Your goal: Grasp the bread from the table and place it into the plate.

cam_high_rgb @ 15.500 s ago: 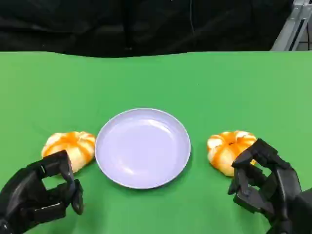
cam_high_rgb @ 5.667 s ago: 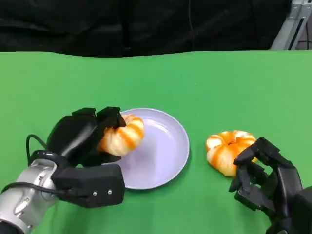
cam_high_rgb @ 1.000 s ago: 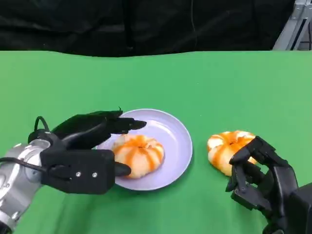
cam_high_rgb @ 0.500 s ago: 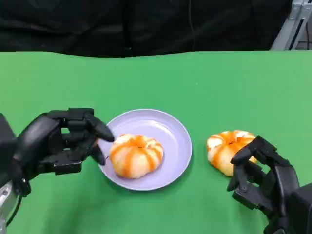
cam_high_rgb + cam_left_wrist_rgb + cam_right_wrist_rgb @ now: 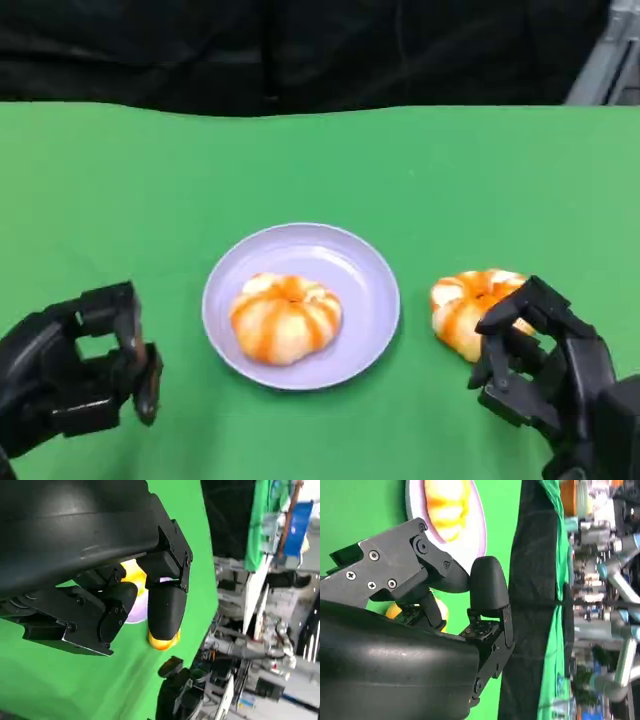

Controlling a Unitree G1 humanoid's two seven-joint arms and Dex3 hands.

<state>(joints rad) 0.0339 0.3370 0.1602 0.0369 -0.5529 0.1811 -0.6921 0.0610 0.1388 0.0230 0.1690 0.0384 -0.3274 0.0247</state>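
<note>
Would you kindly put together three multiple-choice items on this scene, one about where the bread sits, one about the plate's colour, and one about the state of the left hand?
1. Where do the two breads lie?
A. both on the plate
B. one on the plate, one on the cloth beside the right hand
C. both on the cloth

2. What colour is the plate?
A. pale lavender
B. red
C. black

3. What is the left hand doing?
A. gripping a bread
B. pressing on the plate
C. holding nothing, apart from the plate

Answers: 1 B, one bread lies in the plate and the other bread is on the green cloth by the right hand. 2 A, its rim is pale lavender. 3 C, the left hand is empty.
</note>
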